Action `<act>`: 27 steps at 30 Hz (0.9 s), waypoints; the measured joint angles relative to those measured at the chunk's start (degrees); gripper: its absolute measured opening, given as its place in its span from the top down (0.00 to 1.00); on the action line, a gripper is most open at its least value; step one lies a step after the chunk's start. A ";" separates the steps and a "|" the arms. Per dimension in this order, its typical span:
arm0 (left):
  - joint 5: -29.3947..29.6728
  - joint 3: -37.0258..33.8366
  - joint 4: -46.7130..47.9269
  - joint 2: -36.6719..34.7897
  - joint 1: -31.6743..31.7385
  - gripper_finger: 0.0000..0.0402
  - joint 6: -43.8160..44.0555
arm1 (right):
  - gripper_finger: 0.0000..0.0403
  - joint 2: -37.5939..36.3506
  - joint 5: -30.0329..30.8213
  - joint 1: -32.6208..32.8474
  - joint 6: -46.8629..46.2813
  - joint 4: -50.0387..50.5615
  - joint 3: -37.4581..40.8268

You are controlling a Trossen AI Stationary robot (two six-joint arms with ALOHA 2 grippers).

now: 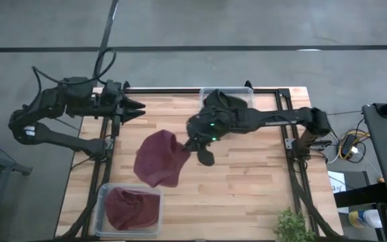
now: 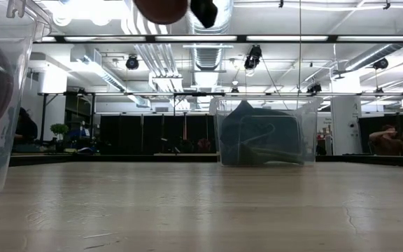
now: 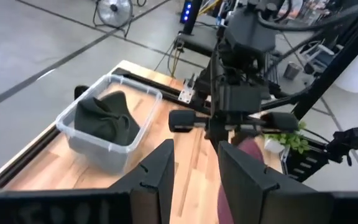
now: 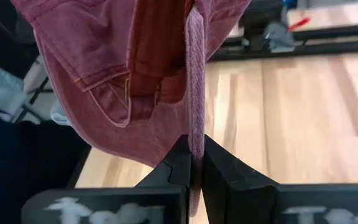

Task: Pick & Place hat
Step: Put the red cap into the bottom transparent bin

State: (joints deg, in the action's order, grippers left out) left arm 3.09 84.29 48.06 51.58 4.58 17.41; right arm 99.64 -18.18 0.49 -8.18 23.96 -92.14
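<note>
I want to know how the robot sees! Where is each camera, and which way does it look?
High view: above the table, looking straight down; both arms show, the right pincer carrying the red hat.
Low view: at tabletop height, looking level across to the clear bin; the hat hangs at the top edge.
Left wrist view: on the waiting left arm at the table's edge, facing the right arm; its own open pincer shows.
Right wrist view: its fingers pinch the hat.
All four views show the hat.
</note>
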 joint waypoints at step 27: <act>9.07 3.63 11.57 -1.11 0.02 0.71 -3.48 | 0.97 33.75 -7.30 8.74 3.94 7.19 -42.42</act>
State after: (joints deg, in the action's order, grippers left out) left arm 12.16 87.92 59.63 50.48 4.60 13.93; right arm 133.38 -25.48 9.23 -4.23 31.16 -134.56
